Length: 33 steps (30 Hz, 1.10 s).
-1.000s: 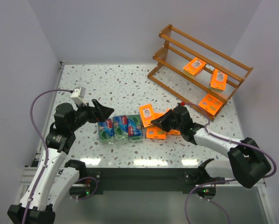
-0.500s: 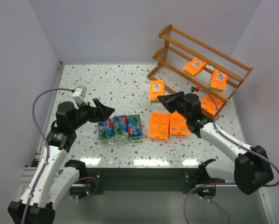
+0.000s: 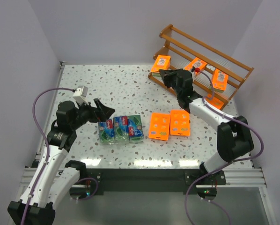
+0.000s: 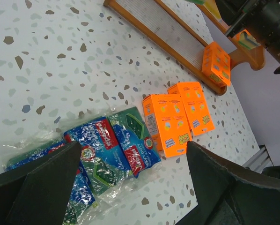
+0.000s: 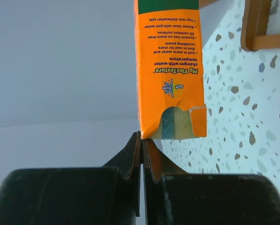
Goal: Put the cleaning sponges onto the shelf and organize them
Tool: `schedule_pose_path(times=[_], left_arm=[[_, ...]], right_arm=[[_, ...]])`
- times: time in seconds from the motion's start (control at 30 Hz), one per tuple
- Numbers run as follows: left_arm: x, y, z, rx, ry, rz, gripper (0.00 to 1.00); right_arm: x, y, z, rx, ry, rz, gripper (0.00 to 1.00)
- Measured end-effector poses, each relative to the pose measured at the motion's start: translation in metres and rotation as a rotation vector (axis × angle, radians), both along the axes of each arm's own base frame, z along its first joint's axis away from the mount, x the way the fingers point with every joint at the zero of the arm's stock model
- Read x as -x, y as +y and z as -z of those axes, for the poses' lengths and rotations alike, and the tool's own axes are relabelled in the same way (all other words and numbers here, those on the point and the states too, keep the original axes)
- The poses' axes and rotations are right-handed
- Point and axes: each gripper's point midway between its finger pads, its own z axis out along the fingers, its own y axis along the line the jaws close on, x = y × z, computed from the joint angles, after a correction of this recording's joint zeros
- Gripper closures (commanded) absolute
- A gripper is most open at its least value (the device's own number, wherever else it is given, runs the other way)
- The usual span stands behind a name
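My right gripper is shut on the corner of a bright-orange sponge pack and holds it in the air by the left end of the wooden shelf. In the right wrist view the pack hangs above the closed jaws of my right gripper. Orange packs lie on the middle tier, and one lies on the lowest tier. Two more orange packs lie on the table. Three green-and-blue packs lie side by side. My left gripper hovers open and empty over them.
The table is white speckled terrazzo. Walls close in on the left, back and right. The shelf stands at an angle in the far right corner. Purple cables loop from both arms.
My right gripper has lifted one orange pack from the group on the table and carried it away to the shelf's left end. The left arm has hardly moved.
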Motion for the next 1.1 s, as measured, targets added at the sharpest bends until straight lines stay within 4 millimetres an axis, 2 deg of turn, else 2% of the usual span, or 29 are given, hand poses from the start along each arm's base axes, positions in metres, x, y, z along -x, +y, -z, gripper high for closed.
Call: schedule_pose_path(times=[0.23, 0.37, 0.6, 0.83, 1.1], left_arm=[[0.0, 0.004, -0.004, -0.034, -0.017, -0.004, 0.0], [0.0, 0.006, -0.004, -0.049, -0.018, -0.014, 0.0], [0.001, 0.011, -0.004, -0.064, -0.024, -0.031, 0.0], [-0.001, 0.011, -0.002, -0.073, -0.018, -0.036, 0.0], [-0.005, 0.012, 0.004, -0.08, 0.001, -0.046, 0.0]], right_arm=[[-0.043, -0.003, -0.008, 0.045, -0.042, 0.087, 1.0], [-0.057, -0.011, -0.012, 0.07, -0.054, 0.137, 1.0], [-0.083, -0.031, 0.0, 0.124, -0.038, 0.217, 1.0], [-0.109, -0.032, 0.018, 0.175, -0.031, 0.24, 1.0], [-0.125, -0.034, 0.019, 0.199, -0.051, 0.274, 1.0]])
